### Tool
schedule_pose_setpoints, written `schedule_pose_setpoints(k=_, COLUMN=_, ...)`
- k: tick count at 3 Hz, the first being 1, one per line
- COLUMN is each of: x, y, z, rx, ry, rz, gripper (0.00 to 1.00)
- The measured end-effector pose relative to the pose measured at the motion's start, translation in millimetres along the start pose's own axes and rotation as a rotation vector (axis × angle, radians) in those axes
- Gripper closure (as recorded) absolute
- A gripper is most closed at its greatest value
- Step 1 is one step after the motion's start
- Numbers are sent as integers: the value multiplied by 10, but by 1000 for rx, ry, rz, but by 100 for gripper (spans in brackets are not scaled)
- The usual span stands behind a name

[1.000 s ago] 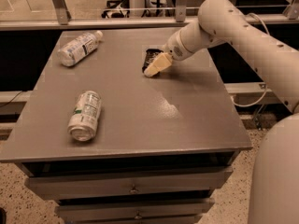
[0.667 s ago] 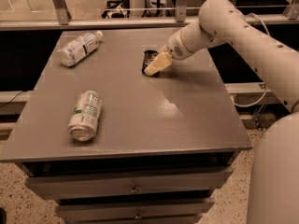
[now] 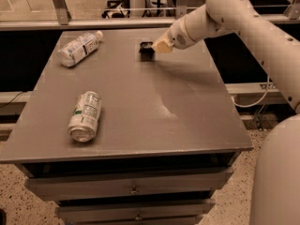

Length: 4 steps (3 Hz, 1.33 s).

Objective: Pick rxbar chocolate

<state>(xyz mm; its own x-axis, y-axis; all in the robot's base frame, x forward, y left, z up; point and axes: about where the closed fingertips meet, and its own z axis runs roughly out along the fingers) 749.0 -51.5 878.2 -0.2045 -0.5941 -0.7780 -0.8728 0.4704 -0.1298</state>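
Smooth white rounded arm (image 3: 243,20), tan gripper (image 3: 158,46) at tip.

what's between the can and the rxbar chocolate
Only bare tabletop in the camera view, from the can to the rxbar chocolate; the gripper sits at the bar's right side.

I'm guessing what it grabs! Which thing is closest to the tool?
The small black rxbar chocolate, right beside the tool near the table's back; bottle and can lie farther left.

Pale plastic claw (image 3: 157,46) at glossy rxbar chocolate (image 3: 146,50), matt table (image 3: 154,111)
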Motion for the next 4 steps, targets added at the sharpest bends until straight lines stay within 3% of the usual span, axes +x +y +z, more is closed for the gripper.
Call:
schedule_pose_setpoints(k=2, x=-606, y=131, z=-381, rx=-18, ry=-120, rz=-114, gripper=100)
schedule_pose_setpoints(k=4, x=-1042, y=188, z=-933, rx=19, ry=-203, rz=-220, gripper=100)
